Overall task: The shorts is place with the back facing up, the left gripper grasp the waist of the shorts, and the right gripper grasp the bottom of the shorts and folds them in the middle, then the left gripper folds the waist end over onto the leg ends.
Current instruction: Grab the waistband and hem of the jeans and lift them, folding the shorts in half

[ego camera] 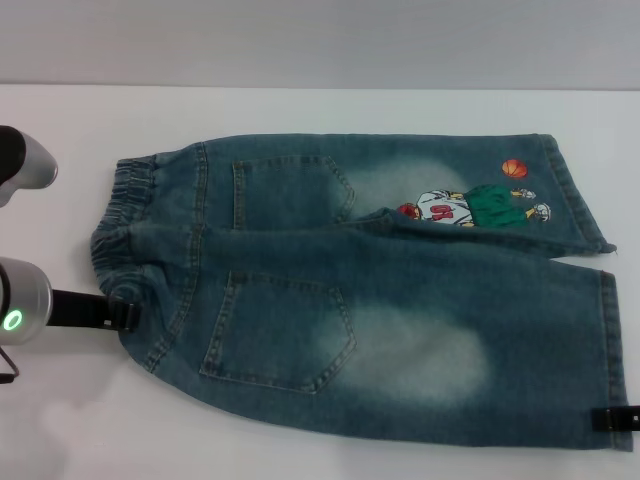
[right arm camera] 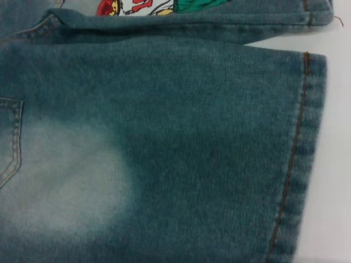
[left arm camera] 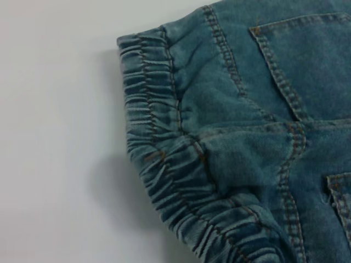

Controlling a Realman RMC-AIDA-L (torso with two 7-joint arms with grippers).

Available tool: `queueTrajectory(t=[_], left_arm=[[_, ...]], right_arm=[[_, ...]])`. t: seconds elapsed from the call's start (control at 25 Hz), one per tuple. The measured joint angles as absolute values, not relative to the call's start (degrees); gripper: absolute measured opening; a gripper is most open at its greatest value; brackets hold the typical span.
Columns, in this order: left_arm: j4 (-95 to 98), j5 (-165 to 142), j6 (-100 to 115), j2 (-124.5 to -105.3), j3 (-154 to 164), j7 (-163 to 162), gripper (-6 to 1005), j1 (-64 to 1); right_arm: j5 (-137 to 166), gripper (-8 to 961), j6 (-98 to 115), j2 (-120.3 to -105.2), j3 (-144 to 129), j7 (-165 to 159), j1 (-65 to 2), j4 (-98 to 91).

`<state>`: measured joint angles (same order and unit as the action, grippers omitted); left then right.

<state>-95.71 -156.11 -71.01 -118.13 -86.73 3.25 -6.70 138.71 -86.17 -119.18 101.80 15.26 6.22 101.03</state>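
The blue denim shorts (ego camera: 380, 300) lie flat on the white table (ego camera: 300, 120), back pockets up. The ruffled waist (ego camera: 125, 215) is at the left and the straight leg hems (ego camera: 612, 330) are at the right. The far leg carries the basketball-player print (ego camera: 470, 205). My left gripper (ego camera: 124, 315) touches the near corner of the waist. My right gripper (ego camera: 612, 420) sits at the near corner of the near leg's hem. The left wrist view shows the gathered waist (left arm camera: 159, 164) close up. In the right wrist view I see the stitched hem (right arm camera: 299, 164) and part of the print (right arm camera: 148, 6).
Bare white table surrounds the shorts on all sides. The left arm's green-lit link (ego camera: 20, 315) is at the left edge of the head view, with another arm segment (ego camera: 25, 160) above it. A grey wall runs behind the table's far edge.
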Motion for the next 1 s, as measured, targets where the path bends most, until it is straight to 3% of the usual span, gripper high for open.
queueTrajectory(t=[1.0], left_arm=[[-95.62,-156.09,-70.92,-118.13,-86.57,3.17,196,-7.13]], right_arm=[[137.12,709,-83.45,-119.18,99.46,15.20,5.37,99.04]])
